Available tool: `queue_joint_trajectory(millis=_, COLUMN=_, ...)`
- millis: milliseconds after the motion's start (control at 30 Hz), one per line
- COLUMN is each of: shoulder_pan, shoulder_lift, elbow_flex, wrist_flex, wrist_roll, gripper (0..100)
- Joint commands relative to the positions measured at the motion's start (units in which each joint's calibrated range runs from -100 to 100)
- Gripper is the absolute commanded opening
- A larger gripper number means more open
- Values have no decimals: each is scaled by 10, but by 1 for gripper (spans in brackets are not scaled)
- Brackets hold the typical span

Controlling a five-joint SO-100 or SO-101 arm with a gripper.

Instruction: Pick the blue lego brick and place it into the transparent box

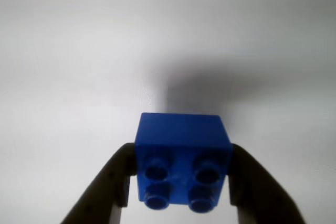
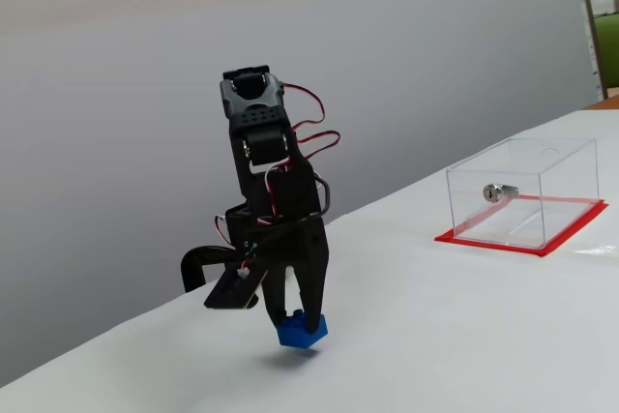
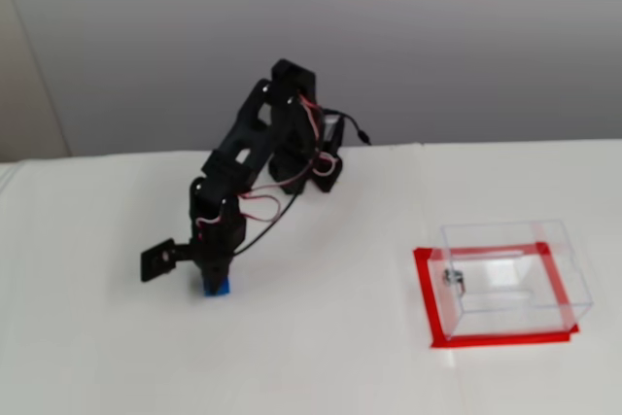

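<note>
The blue lego brick [image 1: 181, 156] sits studs-toward-camera between my two black fingers in the wrist view. My gripper [image 1: 182, 163] is shut on it. In a fixed view the gripper [image 2: 295, 316] points down and holds the brick [image 2: 302, 332] tilted, just above the white table, with a faint shadow under it. In the other fixed view the brick [image 3: 217, 287] shows below the gripper [image 3: 214, 277] at the left. The transparent box [image 2: 522, 195] with a red base and silver lock [image 2: 494, 192] stands far to the right, also in the other fixed view [image 3: 505, 274].
The white table [image 2: 435, 336] ends at a grey wall behind. The arm's base [image 3: 306, 167] stands at the table's back. A black clamp-like part [image 3: 155, 259] sticks out left of the gripper. Open tabletop lies between the gripper and the box.
</note>
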Motion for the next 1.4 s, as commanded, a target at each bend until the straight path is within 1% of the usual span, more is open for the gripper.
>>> queue_joint_trajectory(millis=0, shoulder_pan=-5, shoulder_lift=-70, elbow_flex=-8, wrist_flex=-2, wrist_roll=3, gripper=12)
queue_joint_trajectory(millis=700, shoulder_pan=-84, shoulder_lift=-289, elbow_flex=-5, wrist_flex=1, wrist_roll=4, gripper=12)
queue_joint_trajectory(millis=900, shoulder_pan=-113, shoulder_lift=-335, elbow_flex=-13, wrist_flex=1, wrist_roll=55, gripper=12)
queue_joint_trajectory(millis=1200, shoulder_pan=-175, shoulder_lift=-407, elbow_flex=-13, wrist_flex=-6, wrist_roll=88, gripper=12)
queue_joint_trajectory(millis=1367, shoulder_pan=-227, shoulder_lift=-430, elbow_flex=-14, wrist_flex=-6, wrist_roll=120, gripper=12)
